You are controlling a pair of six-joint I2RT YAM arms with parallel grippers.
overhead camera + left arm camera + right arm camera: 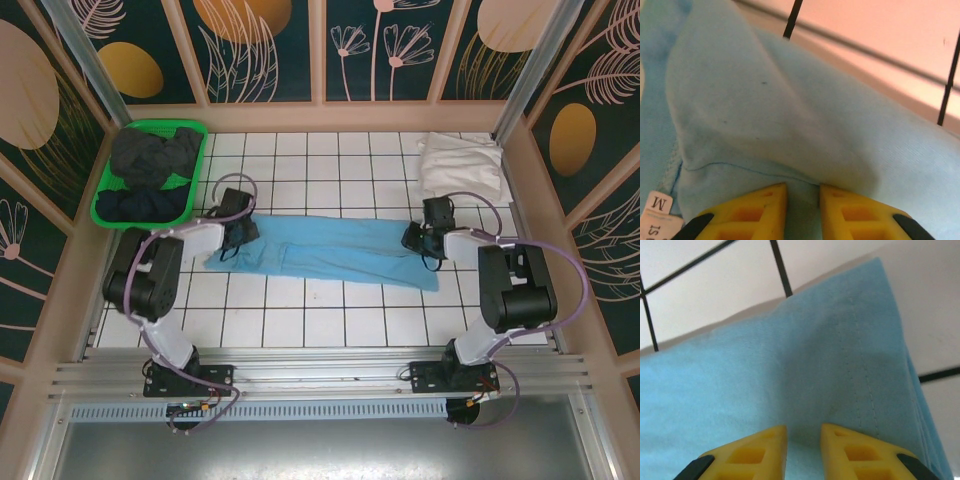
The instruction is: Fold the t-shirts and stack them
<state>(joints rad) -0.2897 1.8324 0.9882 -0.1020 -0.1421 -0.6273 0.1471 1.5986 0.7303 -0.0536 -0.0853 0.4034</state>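
Both arms were bolted at the near edge of the surface (330, 312). The left arm (150, 275) and right arm (512, 285) each bowed an elbow out toward its own side edge, with the forearm turned inward and the wrist dropped low.

Mid-surface, the light blue t-shirt (330, 250) lay as a long strip, already folded lengthwise, running left to right. The left jaws were part open over the collar end, cloth beneath them, size tag (657, 212) just beside. The right jaws were part open at the hem end over the stitched edge. Neither end was held, and the strip was probably due for the next crosswise fold.

At the far right corner sat a folded white t-shirt (460, 165), likely the stack. At the far left corner, a green basket (100, 212) held the dark t-shirts (150, 160), unfolded.
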